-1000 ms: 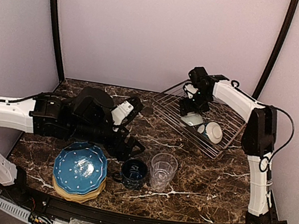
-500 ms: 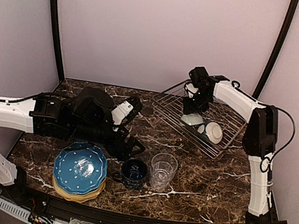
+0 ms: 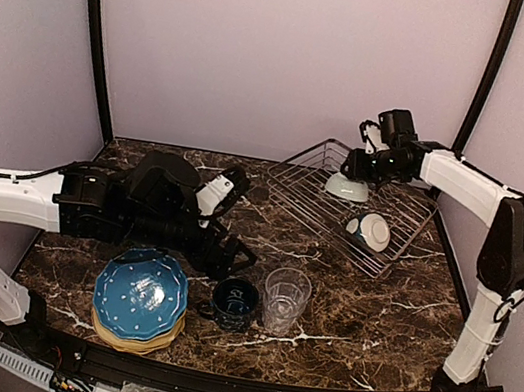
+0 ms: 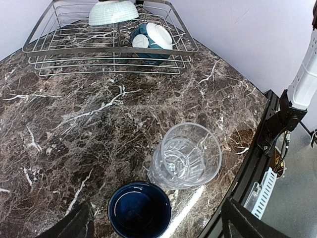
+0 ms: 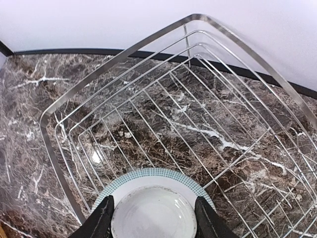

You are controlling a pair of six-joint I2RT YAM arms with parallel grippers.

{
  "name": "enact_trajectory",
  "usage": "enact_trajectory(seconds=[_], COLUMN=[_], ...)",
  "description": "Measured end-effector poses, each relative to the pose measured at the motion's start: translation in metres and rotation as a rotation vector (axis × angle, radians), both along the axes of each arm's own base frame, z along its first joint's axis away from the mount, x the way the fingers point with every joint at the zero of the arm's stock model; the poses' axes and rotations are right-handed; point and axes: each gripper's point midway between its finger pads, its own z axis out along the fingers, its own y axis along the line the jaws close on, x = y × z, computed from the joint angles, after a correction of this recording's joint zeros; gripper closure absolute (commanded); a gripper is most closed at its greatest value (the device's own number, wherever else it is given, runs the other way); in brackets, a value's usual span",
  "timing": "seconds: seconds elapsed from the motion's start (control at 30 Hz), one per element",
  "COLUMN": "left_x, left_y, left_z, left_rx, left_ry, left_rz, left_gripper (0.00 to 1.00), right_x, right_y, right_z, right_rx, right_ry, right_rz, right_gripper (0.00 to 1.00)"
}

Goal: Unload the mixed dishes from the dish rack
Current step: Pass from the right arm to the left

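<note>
From my station the biggest thing is the dark marbled surface (image 3: 363, 315), with the dish rack (image 4: 109, 50) standing at its far right corner. My left end effector (image 3: 234, 255) hovers high over the surface, well clear of the rack's near-left side, its jaws spread wide and gripping nothing. Farthest from the rack, at the near-left, sits the stack of scalloped plates (image 3: 140, 294), the blue one with white dots on top and a mustard yellow edge (image 3: 140, 342) showing beneath. Above the rack's far side, my right end effector (image 3: 356, 169) is closed partway on a white bowl (image 3: 347, 187), which hangs upside down clear of the wires, a finger on either side of its base. A second bowl (image 3: 373, 231) lies tilted on its side inside the rack, toward the right end. The clear tumbler (image 4: 185, 156) stands upright out in front of the rack, well apart from it, and the navy mug (image 4: 139, 210) stands just beyond the tumbler, on the side away from the rack
</note>
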Motion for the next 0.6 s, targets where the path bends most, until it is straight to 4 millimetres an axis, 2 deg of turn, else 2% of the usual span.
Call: enact_trajectory(seconds=[0.13,0.27,0.43,0.5,0.6], left_x=[0.005,0.02,0.043,0.056,0.07], left_y=[-0.002,-0.006,-0.016,-0.022,-0.035], left_z=[0.005,0.021,0.054,0.067,0.074], left_rx=[-0.047,-0.165,-0.404,-0.529,-0.661], left_ry=[0.031,0.081,0.172,0.219,0.307], left_rz=[0.004,0.013,0.013,0.006,-0.022], left_gripper=[0.11,0.1,0.1,0.08,0.07], right_x=[-0.001,-0.011,-0.021,-0.028,-0.041], right_y=[-0.019,-0.033,-0.025,-0.018,-0.011], right_z=[0.011,0.002,0.005,0.016,0.035], right_rx=[0.162,0.346,0.504,0.567,0.646], right_ry=[-0.05,-0.055,-0.067,-0.092,-0.138], right_rz=[-0.035,-0.058,-0.025,0.013,0.075], right_gripper=[0.94,0.94,0.95,0.95,0.95])
